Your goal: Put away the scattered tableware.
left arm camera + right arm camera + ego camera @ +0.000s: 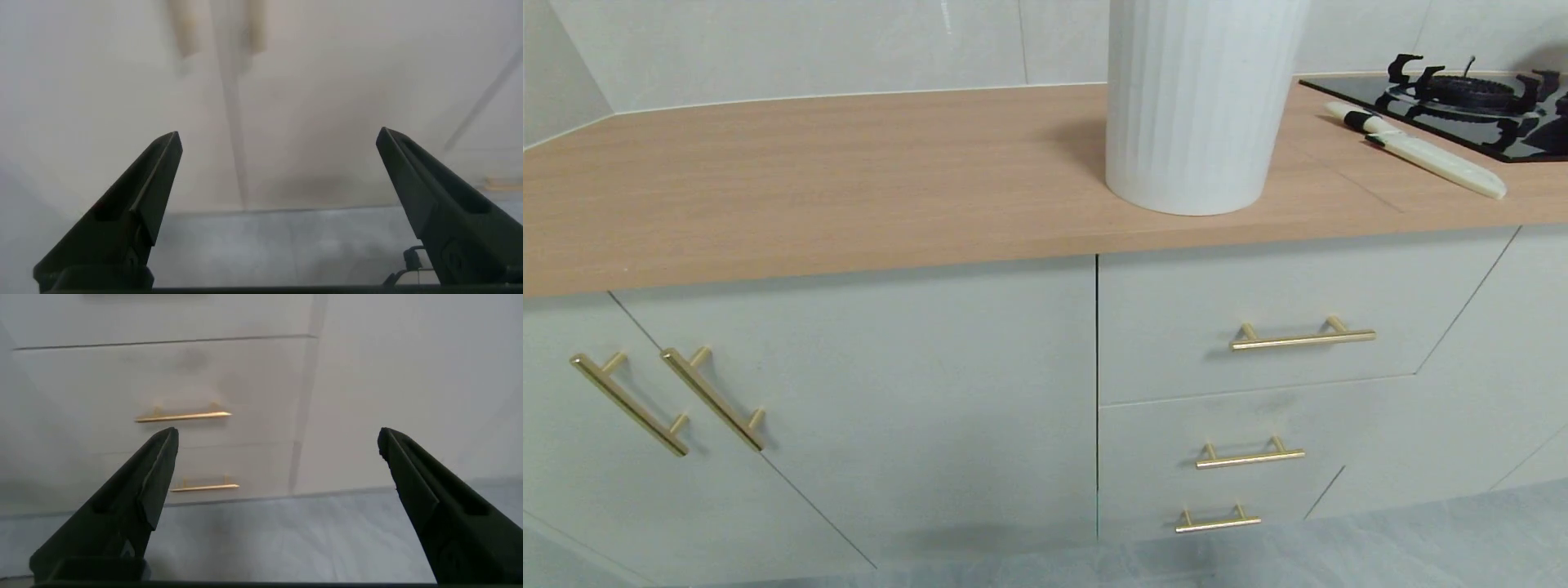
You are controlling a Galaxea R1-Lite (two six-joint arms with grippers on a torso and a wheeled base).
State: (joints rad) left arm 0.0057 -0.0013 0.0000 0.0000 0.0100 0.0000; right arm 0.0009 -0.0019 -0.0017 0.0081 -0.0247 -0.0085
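A cream-bladed knife with a black-banded handle lies on the wooden counter at the far right, beside the stove. A tall white ribbed container stands on the counter right of centre. My left gripper is open, low down and facing the pale cabinet doors with nothing between its fingers. My right gripper is open too, facing the drawer fronts near the floor, holding nothing.
A black gas stove sits at the counter's far right. Below are two cabinet doors with gold handles on the left and three drawers with gold handles on the right. Grey floor runs along the base.
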